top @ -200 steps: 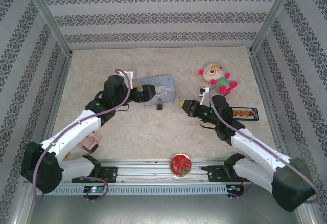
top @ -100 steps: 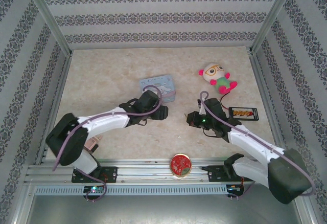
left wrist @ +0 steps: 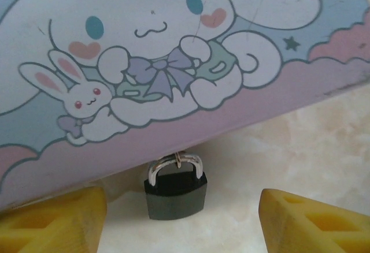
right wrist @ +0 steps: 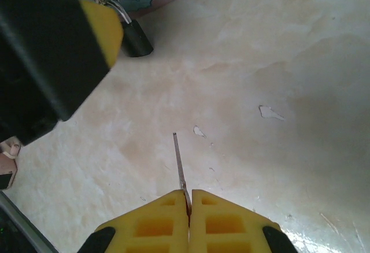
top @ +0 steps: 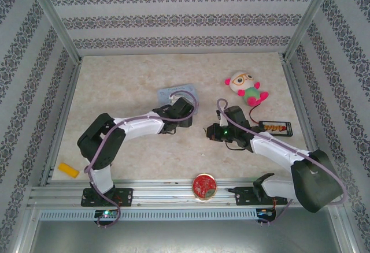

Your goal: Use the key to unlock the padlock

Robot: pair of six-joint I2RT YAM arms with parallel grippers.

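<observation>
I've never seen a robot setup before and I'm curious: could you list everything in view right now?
tin box: one, light blue with cartoon rabbits, mid-table
padlock: one, dark body, silvery shackle, at the tin's near edge
key: one, thin, greyish, pinched by the right gripper
plush doll: one, white, green and pink, far right
black case: one, orange contents, right side
round tin: one, red, on the near rail
yellow block: one, near left edge
table: one, beige marbled
left gripper: one, yellow fingers, open either side of the padlock
right gripper: one, yellow fingers, shut on the key
</observation>
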